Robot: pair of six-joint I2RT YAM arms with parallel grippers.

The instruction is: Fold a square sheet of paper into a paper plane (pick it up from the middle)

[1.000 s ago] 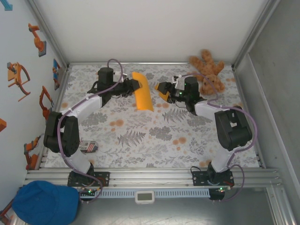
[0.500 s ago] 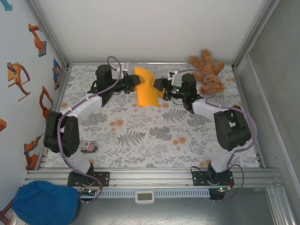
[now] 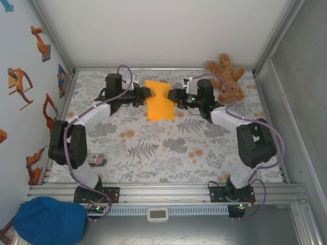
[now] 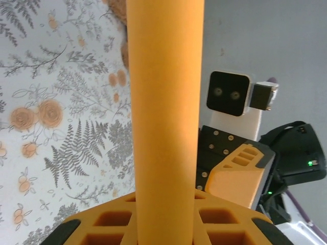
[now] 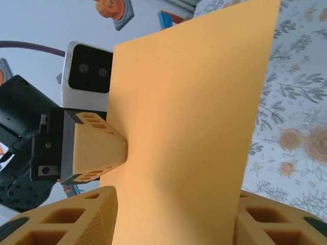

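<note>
My left gripper (image 3: 145,95) is pinched narrow on the square sheet of paper (image 3: 159,102), which juts out ahead of its fingertips, held off the table (image 3: 153,153). My right gripper (image 3: 174,96) faces it from the sheet's opposite edge, the paper running between its jaws; I can't tell whether they clamp it or just straddle it

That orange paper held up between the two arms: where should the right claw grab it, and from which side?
Probably its right edge, about mid-height, coming from the right. The left gripper pinches the sheet of paper at its left edge, holding it off the table, so the right gripper, jaws open, can straddle the thin free edge opposite.
</note>
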